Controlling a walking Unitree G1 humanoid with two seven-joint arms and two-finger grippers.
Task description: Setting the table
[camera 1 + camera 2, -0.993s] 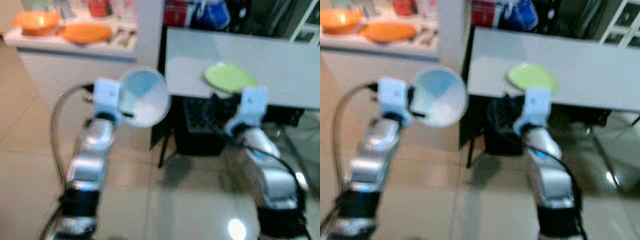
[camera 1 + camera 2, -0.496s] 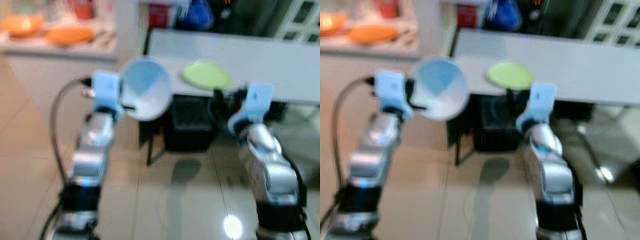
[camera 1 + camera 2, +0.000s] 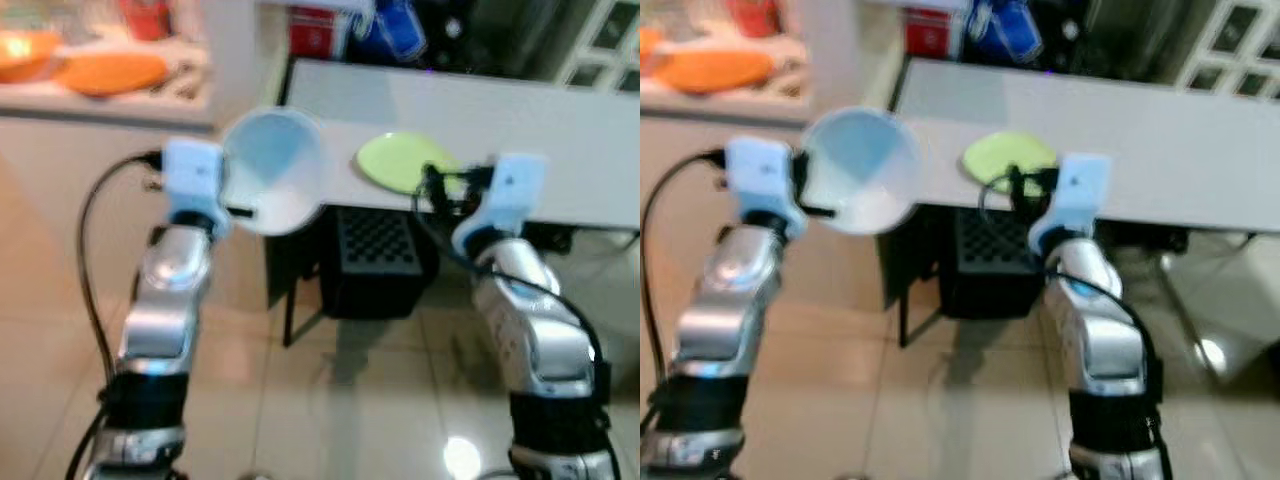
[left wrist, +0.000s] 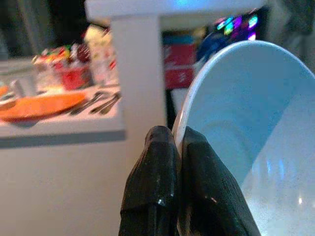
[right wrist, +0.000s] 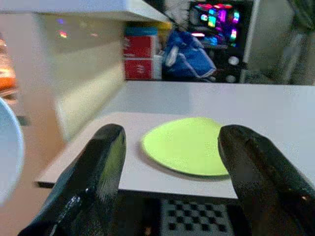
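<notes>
The left gripper pinches the rim of a pale blue bowl (held up in the air), while the right gripper is wide open near the green plate on the white table.

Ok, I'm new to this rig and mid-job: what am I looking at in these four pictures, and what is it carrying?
The two wide pictures come from the robot's head, looking down at its own silver arms. The other two come from cameras on each wrist, looking along the black fingers. The left gripper is shut on the rim of a pale blue bowl, held up short of the white table. The right gripper is open, holds nothing and faces a green plate lying on that table. To the robot's left, a counter holds orange dishes.
</notes>
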